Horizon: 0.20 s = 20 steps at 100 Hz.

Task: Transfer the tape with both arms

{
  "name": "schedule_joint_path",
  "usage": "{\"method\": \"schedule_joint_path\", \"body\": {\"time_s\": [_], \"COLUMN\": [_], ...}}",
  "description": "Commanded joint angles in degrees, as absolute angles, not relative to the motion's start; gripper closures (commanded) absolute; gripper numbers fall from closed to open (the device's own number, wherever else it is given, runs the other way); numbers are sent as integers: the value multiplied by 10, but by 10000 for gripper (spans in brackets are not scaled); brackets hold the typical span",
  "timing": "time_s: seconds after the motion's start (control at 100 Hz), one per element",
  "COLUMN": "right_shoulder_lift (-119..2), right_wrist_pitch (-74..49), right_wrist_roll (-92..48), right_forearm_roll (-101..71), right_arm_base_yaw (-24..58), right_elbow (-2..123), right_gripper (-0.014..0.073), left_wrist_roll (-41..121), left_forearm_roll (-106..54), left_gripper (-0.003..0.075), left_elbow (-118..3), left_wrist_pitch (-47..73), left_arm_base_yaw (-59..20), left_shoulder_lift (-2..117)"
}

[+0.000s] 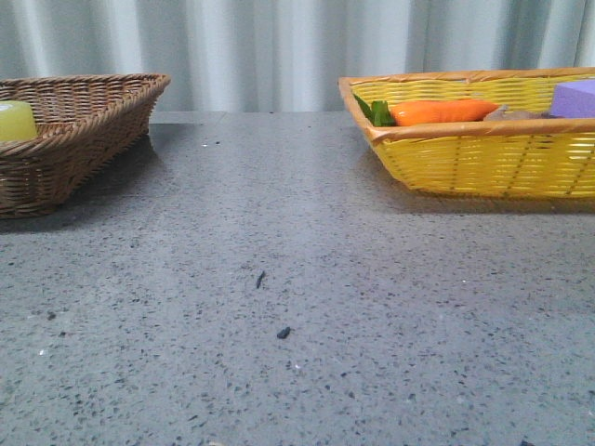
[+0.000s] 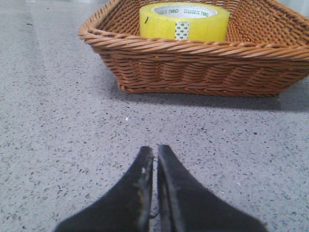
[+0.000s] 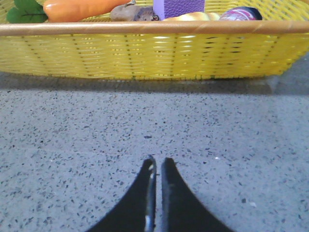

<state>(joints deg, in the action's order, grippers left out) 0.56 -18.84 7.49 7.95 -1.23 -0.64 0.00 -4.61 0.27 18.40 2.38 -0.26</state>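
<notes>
The yellow tape (image 2: 184, 21) lies flat inside a brown wicker basket (image 2: 203, 67); its white core with green print faces up. In the front view only a yellow edge of the tape (image 1: 16, 121) shows above the rim of the brown basket (image 1: 84, 130) at far left. My left gripper (image 2: 155, 148) is shut, empty, low over the grey table, short of that basket. My right gripper (image 3: 158, 160) is shut too, holding nothing, in front of the yellow basket (image 3: 154, 53). Neither gripper appears in the front view.
The yellow basket (image 1: 483, 158) at right holds an orange carrot (image 1: 442, 111) with green leaves, a purple block (image 1: 575, 98), and other small items. A pale curtain hangs behind the table. Small dark specks (image 1: 284, 332) lie on the speckled grey tabletop (image 1: 279, 279).
</notes>
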Motion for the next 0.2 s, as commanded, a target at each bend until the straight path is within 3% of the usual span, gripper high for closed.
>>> {"method": "schedule_joint_path", "body": {"time_s": [0.0, 0.19], "right_shoulder_lift": [17, 17], "right_wrist_pitch": [-180, -180], "right_wrist_roll": [73, 73], "right_forearm_roll": [81, 81], "right_arm_base_yaw": [-17, -17], "right_elbow": [-18, -18], "right_gripper": [645, 645], "left_wrist_roll": [-7, -7], "left_forearm_roll": [-54, -54], "left_gripper": [741, 741], "left_elbow": [7, 7], "left_wrist_pitch": [141, 141], "left_arm_base_yaw": [25, 25], "left_shoulder_lift": [-18, -18]}}
